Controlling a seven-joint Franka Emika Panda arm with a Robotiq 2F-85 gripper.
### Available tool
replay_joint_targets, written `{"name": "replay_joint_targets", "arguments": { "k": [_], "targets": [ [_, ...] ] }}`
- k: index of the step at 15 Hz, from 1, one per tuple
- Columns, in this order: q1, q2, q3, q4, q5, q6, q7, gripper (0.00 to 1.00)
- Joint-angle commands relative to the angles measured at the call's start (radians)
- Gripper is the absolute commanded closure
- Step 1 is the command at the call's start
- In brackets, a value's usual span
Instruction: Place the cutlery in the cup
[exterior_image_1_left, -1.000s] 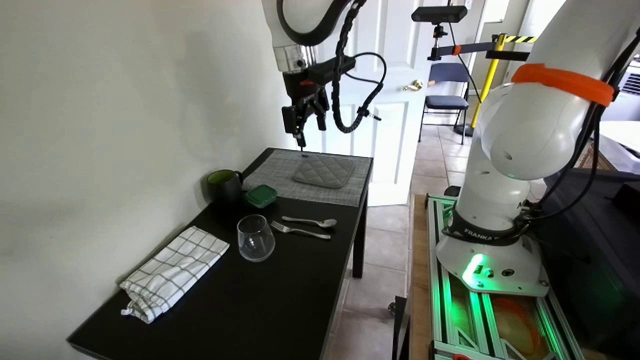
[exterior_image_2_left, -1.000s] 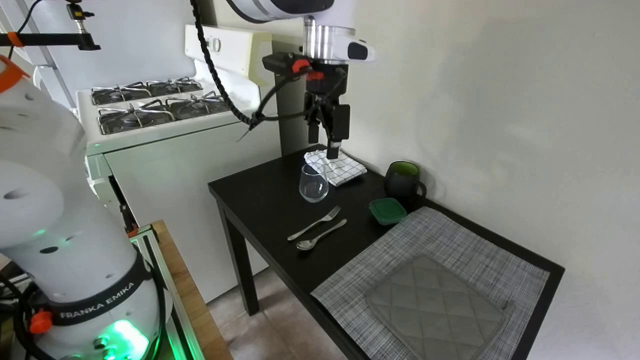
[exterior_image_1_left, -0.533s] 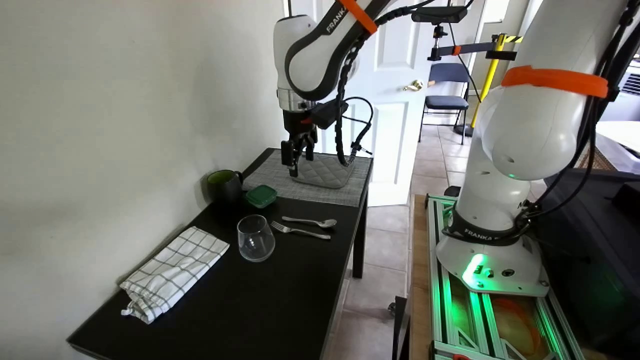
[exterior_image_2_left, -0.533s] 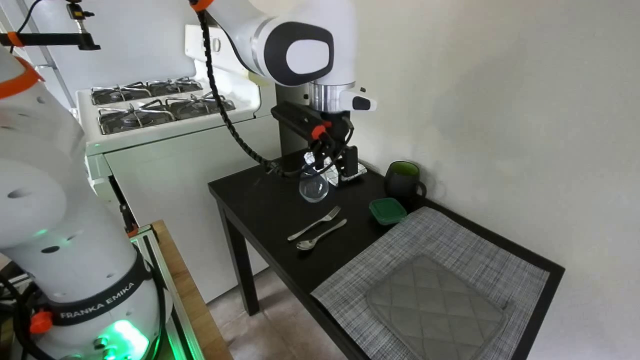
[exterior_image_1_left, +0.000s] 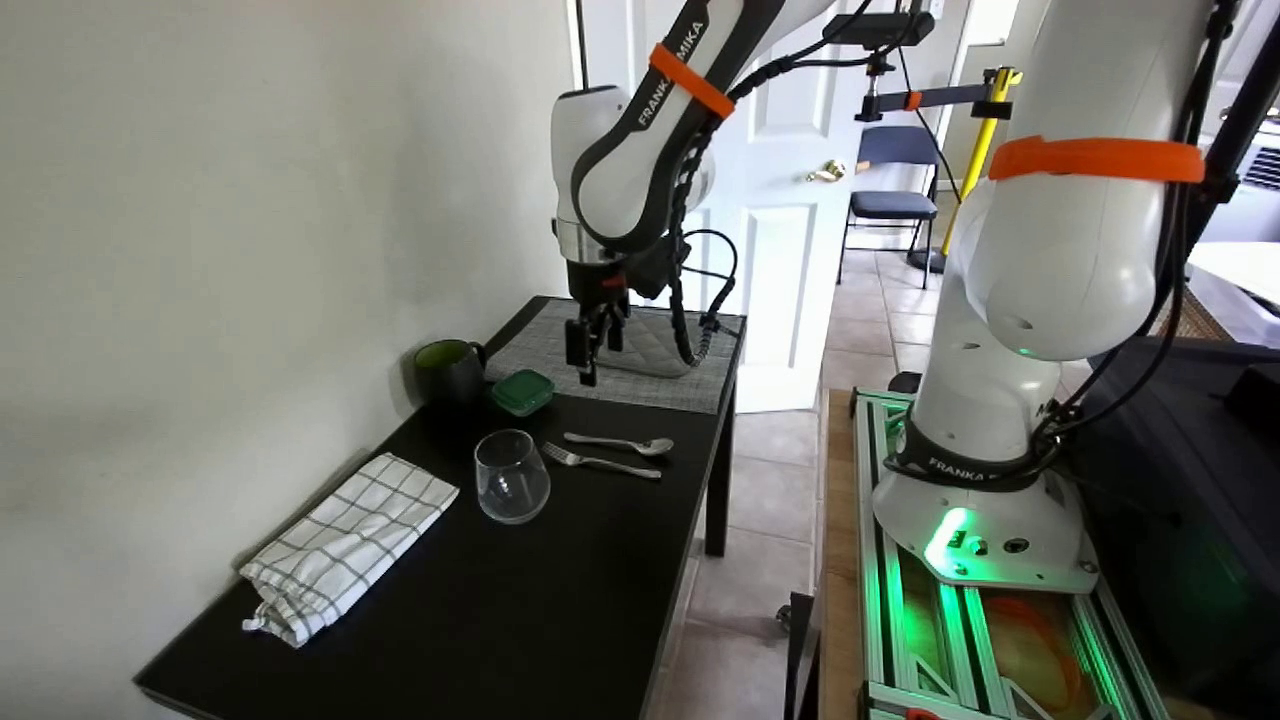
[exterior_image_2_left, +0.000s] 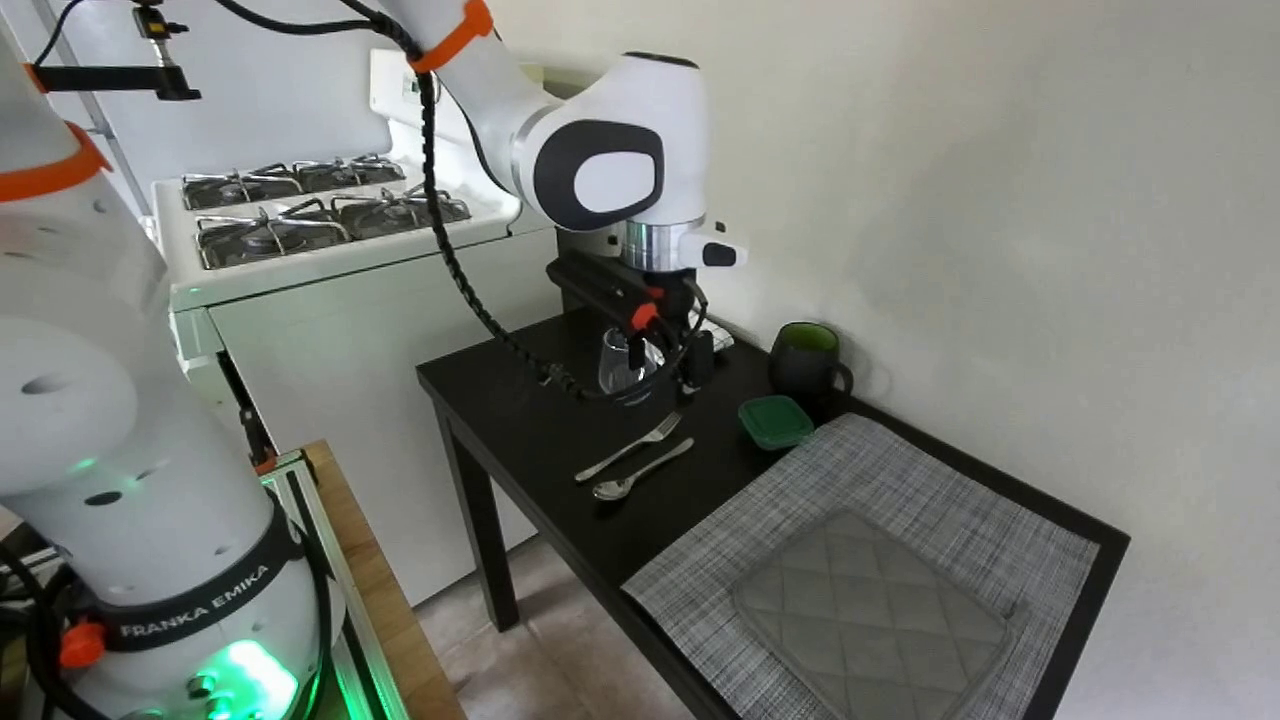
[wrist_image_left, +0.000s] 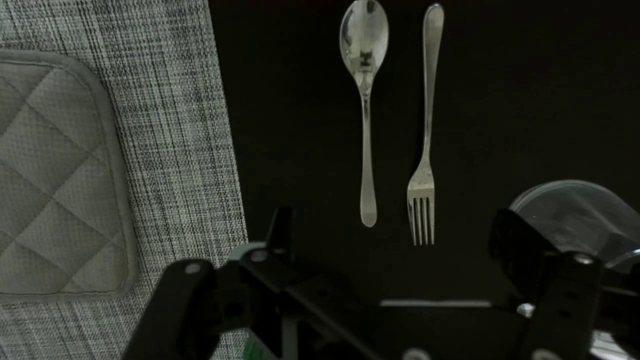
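A plain off-white wall (exterior_image_1_left: 250, 200) runs along the back of a black table (exterior_image_1_left: 480, 620). In an exterior view a white panelled door (exterior_image_1_left: 775, 270) stands past the far end, with a grey-seated chair (exterior_image_1_left: 893, 205) on the tiled floor (exterior_image_1_left: 780, 440) beyond; in an exterior view a white gas stove (exterior_image_2_left: 400, 330) fills the background. A grey woven placemat (exterior_image_2_left: 870, 450) covers one end of the tabletop, a quilted pot holder (exterior_image_2_left: 870, 600) lying on it.

In an exterior view the Franka arm (exterior_image_1_left: 620, 200) hides part of the pot holder; its gripper (wrist_image_left: 395, 231) hangs above the table, the jaws spread wide. In an exterior view, where a braided cable (exterior_image_2_left: 430, 170) trails from the arm, the gripper blocks part of the stemless glass (exterior_image_2_left: 613, 368) and most of the checked towel (exterior_image_2_left: 719, 338). In the wrist view the glass is cut by the right edge and overlapped by the gripper, and the pot holder runs out at the left.

One fork (wrist_image_left: 428, 125) and one spoon (wrist_image_left: 366, 115) lie side by side, apart, on the bare black tabletop, tines and bowl pointing opposite ways, the fork nearer the upright glass. There is one glass, one dark mug (exterior_image_1_left: 450, 385) with a green inside, one green-lidded container (exterior_image_2_left: 775, 422) and one folded towel.
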Motion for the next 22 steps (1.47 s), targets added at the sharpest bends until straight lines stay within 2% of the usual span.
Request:
{"name": "replay_joint_targets", "arguments": {
  "k": [1,3,7,14,15,16,17,22],
  "targets": [
    [0.006,-0.001,-0.005,0.002,-0.001,-0.002,0.001,0.00],
    [-0.009,0.067,-0.005,0.017,-0.062,0.059,0.071,0.00],
    [-0.012,0.172,-0.015,0.041,-0.104,0.130,0.098,0.00],
    [0.003,0.317,-0.023,0.106,-0.097,0.179,0.081,0.00],
    [0.006,0.331,-0.023,0.117,-0.098,0.173,0.083,0.02],
    [0.009,0.343,-0.024,0.127,-0.100,0.173,0.085,0.13],
    [0.012,0.358,-0.023,0.138,-0.100,0.168,0.082,0.05],
    [0.030,0.419,-0.022,0.180,-0.106,0.166,0.085,0.00]
  ]
}}
